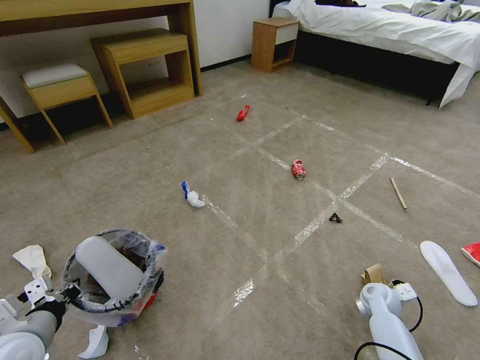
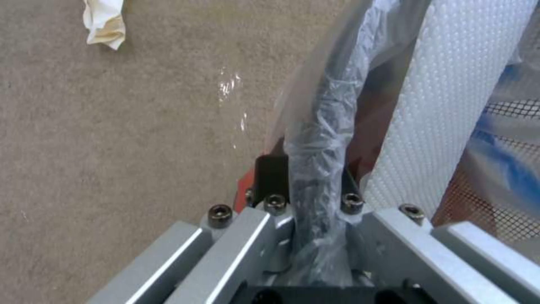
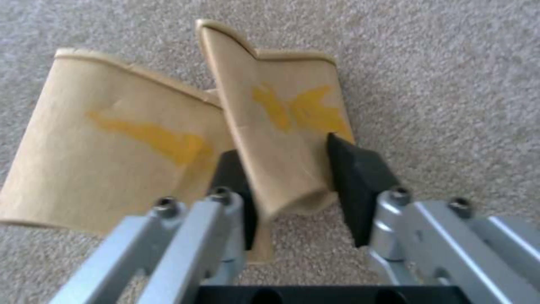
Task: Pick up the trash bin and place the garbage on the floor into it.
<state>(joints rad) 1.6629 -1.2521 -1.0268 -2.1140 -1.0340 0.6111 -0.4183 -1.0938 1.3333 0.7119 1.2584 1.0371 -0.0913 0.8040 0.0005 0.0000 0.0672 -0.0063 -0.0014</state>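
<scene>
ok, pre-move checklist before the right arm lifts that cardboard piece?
1. Left end effector clamped on the bin rim: ok, pads either side of the bagged rim.
2. Bin mouth free: not ok, a white slipper sole lies across it.
3. Right end effector straddling the cardboard: ok, a folded flap sits between the pads.
4. Grip closed on cardboard: not ok, a gap shows at one pad.
5. Litter left on the carpet: not ok, can, stick, second sole remain.

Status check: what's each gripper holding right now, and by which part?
Left gripper is shut on the trash bin, at its bag-covered rim. Right gripper straddles a flap of the brown cardboard piece; not clearly clamped yet.
</scene>
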